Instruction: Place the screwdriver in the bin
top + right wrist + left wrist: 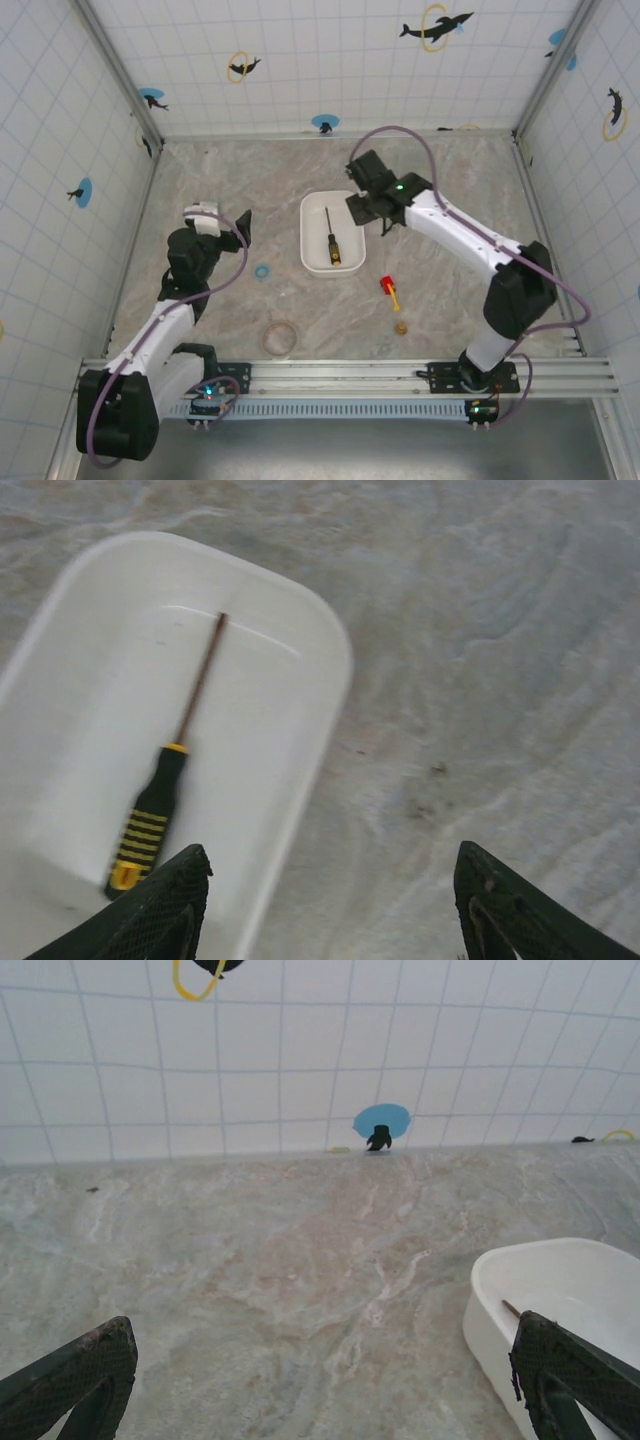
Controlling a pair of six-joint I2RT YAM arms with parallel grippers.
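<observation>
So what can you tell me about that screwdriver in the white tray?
The screwdriver is slim, with a thin dark metal shaft, a yellow collar and a black handle with yellow stripes that looks rubbery. It lies flat on the floor of the bin, roughly along its length. The handle points toward the robot's side and the tip toward the far wall. Only the bin touches it.

Bin (545,1272) cropped at R edge, screwdriver (511,1308) mostly behind right-hand claw
</observation>
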